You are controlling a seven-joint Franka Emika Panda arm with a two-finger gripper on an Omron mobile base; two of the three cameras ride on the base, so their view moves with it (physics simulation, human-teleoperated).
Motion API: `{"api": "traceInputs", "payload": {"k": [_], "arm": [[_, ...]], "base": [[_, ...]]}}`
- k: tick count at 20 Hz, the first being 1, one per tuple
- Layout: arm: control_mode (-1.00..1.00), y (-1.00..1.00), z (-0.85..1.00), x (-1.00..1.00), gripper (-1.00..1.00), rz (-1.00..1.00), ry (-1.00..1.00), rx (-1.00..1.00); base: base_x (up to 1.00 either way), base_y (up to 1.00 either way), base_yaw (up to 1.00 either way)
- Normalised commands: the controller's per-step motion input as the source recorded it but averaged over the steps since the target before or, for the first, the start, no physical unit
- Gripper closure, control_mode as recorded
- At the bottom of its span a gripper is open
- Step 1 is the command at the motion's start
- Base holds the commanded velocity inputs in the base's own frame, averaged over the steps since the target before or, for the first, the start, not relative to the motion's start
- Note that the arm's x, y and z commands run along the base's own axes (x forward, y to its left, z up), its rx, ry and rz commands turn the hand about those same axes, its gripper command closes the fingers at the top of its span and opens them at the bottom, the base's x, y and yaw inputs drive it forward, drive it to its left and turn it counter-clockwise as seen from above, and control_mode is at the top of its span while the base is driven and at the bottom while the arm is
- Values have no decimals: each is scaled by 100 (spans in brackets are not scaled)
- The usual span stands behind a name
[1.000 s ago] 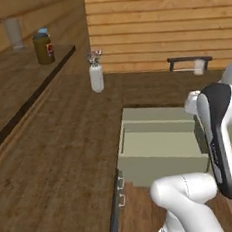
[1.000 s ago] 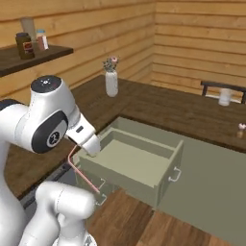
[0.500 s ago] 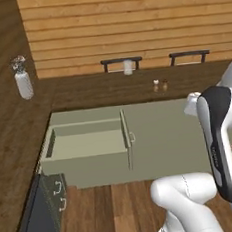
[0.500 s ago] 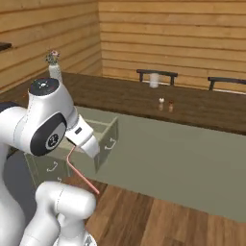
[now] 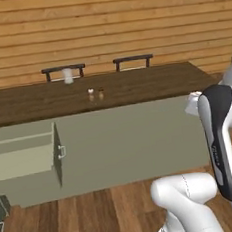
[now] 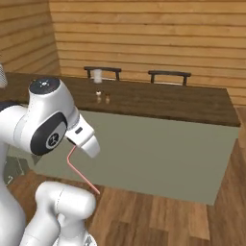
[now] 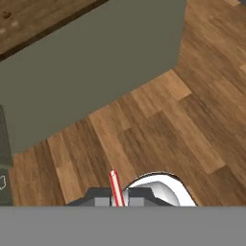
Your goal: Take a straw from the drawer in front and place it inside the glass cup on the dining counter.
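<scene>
Gripper [image 7: 116, 201] clamped on straw [image 6: 79, 173], arm folded, pointing floorward.

The dining counter's tabletop [image 5: 135, 88] is mostly bare wood toward its right end. At its back edge, left of centre, stands the glass cup [image 5: 68, 75], with two small shakers [image 5: 96, 93] well apart from it, nearer the front. Two chair backs [image 5: 133, 61] line the far side. The drawer [image 5: 26, 156] juts open over the wooden floor [image 7: 158, 125].

No legible text, labels or numbers anywhere.
</scene>
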Motion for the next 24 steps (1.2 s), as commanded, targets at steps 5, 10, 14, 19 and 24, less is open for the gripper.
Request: {"api": "traceInputs", "payload": {"k": [5,10,14,19,24], "arm": [[100,0,0,0,100,0,0,0],[100,0,0,0,100,0,0,0],[100,0,0,0,100,0,0,0],[100,0,0,0,100,0,0,0],[100,0,0,0,100,0,0,0]], "base": [[39,-100,-6],[65,-100,0],[74,-100,0],[58,-100,0],[62,-100,0]]}}
